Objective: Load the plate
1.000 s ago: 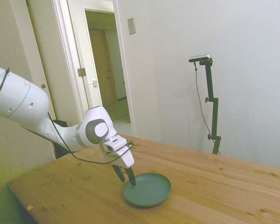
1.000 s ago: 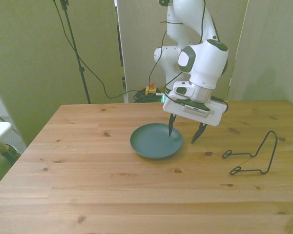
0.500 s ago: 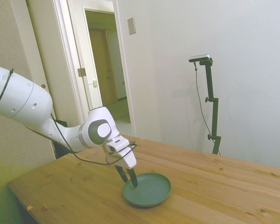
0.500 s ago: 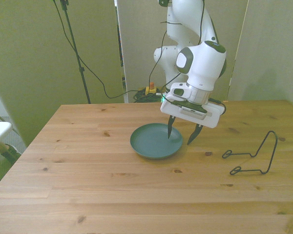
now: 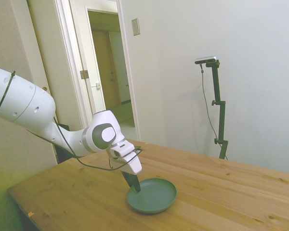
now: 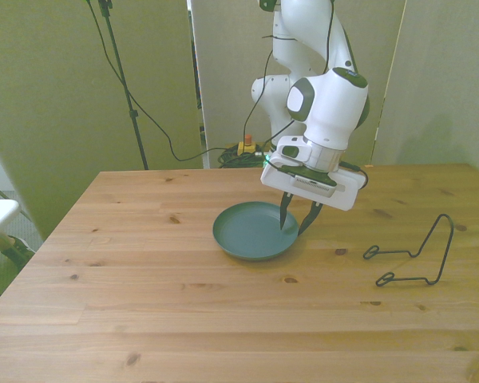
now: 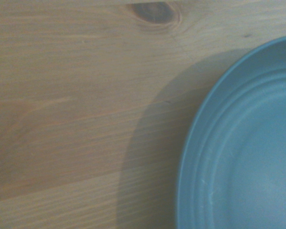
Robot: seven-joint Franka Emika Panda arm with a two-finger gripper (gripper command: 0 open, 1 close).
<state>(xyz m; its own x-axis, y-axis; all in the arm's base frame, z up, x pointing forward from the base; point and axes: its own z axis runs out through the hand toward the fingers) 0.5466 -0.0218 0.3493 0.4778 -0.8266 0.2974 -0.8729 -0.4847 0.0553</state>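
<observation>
**Front view: gripper down at plate rim**

Front view shows the plate (image 6: pixel 254 230) flat on the wooden table (image 6: pixel 144 271), roughly mid-table, a bit toward the far edge. Teal-green, shallow, raised rim, nothing in it. White arm (image 6: pixel 327 104) comes down over the plate's side at the front view's right, w/ the gripper (image 6: pixel 296 221) tilted and pointing at the rim. Fingers look drawn in to a narrow gap, one dark tip inside the rim, the other just outside it, so they straddle the edge. Can't tell from where I stand whether they're actually pinching the rim yet or only sit on either side of it.

Wire stand (image 6: pixel 415 255), black, sits on the table well apart from the plate, toward the front view's right.

Side view: same story. Plate (image 5: pixel 152 195) lies level on the table (image 5: pixel 221 192), gripper (image 5: pixel 133 184) angled down w/ its dark tips at the plate's near-arm edge; the two fingers overlap here so the gap doesn't show.

Wrist view: blurry close-up, curved plate rim (image 7: pixel 190 143) w/ faint concentric rings inside, bare wood (image 7: pixel 62 119) beside it, a dark knot (image 7: pixel 152 12) in the grain, and a soft shadow on the wood along the rim.
</observation>
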